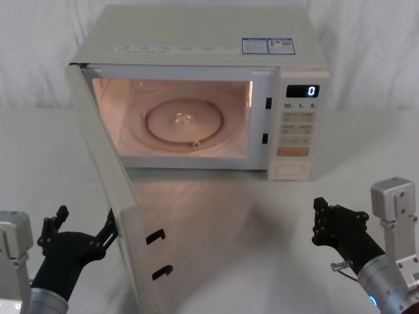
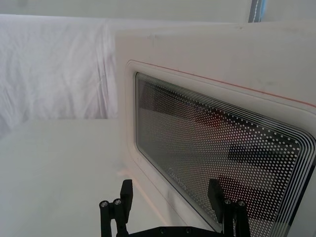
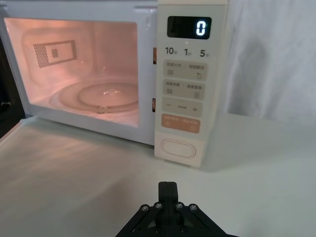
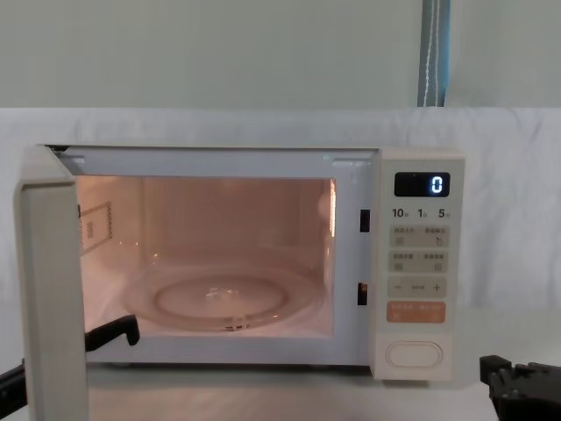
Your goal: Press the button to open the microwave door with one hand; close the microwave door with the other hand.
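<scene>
Microwave door (image 1: 108, 190) hangs wide open. My left gripper (image 1: 82, 230), fingers spread, sits behind it to push; right gripper (image 1: 322, 219), pressed together, idles below the button (image 1: 289, 171).

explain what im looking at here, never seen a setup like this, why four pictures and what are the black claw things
It is a two-armed robot filmed by four cameras at one moment: one on its head looking down, one on its chest looking across the table, and one on each wrist.

The black claws are its grippers. The left gripper sits low on the left, fingers spread, just outside the microwave door; its wrist camera looks at the dotted glass window. The right gripper hovers low on the right, in front of the control panel and apart from it. Neither holds anything.

On the white table stands a cream microwave. Its door stands wide open, the inside is lit and the glass turntable is bare. The display reads 0. The wide button that opens the door is lowest on the panel.
</scene>
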